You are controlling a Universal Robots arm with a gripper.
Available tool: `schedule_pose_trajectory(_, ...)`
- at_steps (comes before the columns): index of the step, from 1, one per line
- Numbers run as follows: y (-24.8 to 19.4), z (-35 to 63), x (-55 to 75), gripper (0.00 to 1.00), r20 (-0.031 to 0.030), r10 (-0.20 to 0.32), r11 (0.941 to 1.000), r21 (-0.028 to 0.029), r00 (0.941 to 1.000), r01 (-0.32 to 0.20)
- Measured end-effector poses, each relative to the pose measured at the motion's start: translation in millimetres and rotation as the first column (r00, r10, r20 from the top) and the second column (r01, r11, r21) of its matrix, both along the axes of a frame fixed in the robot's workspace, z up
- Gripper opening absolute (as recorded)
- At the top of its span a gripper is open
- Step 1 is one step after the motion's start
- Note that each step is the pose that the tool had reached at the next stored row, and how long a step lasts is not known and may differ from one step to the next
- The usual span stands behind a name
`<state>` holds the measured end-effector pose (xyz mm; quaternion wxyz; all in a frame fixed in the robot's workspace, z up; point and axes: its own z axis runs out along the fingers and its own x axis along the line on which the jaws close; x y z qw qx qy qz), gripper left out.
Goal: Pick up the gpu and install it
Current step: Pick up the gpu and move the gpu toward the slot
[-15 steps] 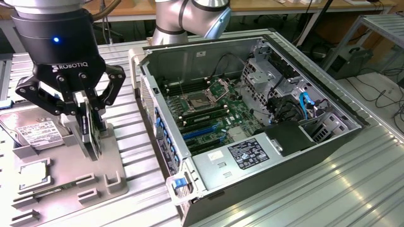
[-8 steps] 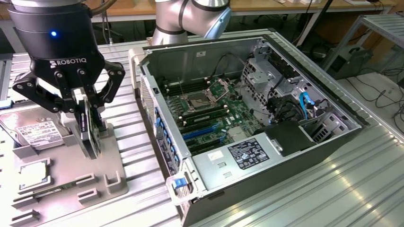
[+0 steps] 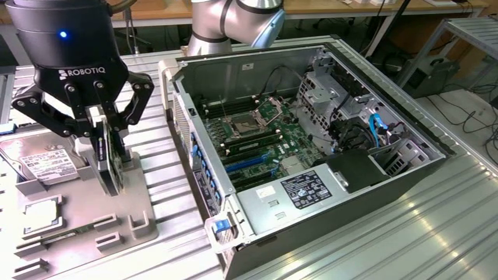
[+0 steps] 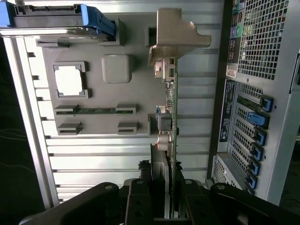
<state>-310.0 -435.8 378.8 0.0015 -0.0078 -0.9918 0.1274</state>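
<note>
gpu point(image 3: 113, 160) was held upright in the gripper, lifted above the grey plastic tray point(image 3: 78, 233) in the exterior view. It was a thin dark card seen almost edge-on, near the tray's edge that faced the pc case point(image 3: 311, 146). Its long axis ran roughly along the case's rear panel. The black gripper point(image 3: 109, 146) was down over it, fingers closed in on both faces, no gap I could see. The same tray held a silver hard drive point(image 3: 43, 163) with a white label and a small square chip point(image 3: 39, 213) in its own pocket. The case lay open on the ribbed aluminium table point(image 3: 435, 221), green motherboard point(image 3: 257, 140) showing inside.

Wrist view: the gpu point(image 4: 172, 108) was a skinny green edge running straight away from the gripper point(image 4: 166, 206), with its bent silver bracket point(image 4: 176, 35) at the far end. Fingers point(image 4: 140, 201) pinched it at the near end. The tray point(image 4: 93, 93) lay beside it, matte grey, with the chip point(image 4: 69, 79) and a ram stick point(image 4: 96, 111) sitting in pockets. Perforated case point(image 4: 253, 93) metal with blue latches point(image 4: 258, 119) was on the card's other side.
</note>
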Motion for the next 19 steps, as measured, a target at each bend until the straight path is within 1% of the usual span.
schedule_pose_trajectory(3,0.0,2.7,0.0,0.28,0.0000,0.000,1.0000,-0.0060,1.0000,0.000)
schedule_pose_trajectory(6,0.0,4.8,0.0,0.28,0.0000,0.000,1.0000,-0.0090,1.0000,0.000)
schedule_pose_trajectory(8,0.0,8.5,0.0,0.28,0.0001,0.000,0.9999,-0.0132,1.0000,0.000)
schedule_pose_trajectory(9,0.0,10.2,0.0,0.28,-0.0001,0.000,0.9999,-0.0167,1.0000,0.000)
schedule_pose_trajectory(15,0.0,14.2,0.0,0.28,0.0004,0.000,0.9996,-0.0297,1.0000,0.000)
schedule_pose_trajectory(19,0.0,21.7,0.0,0.28,0.0008,0.000,0.9994,-0.0344,1.0000,0.000)
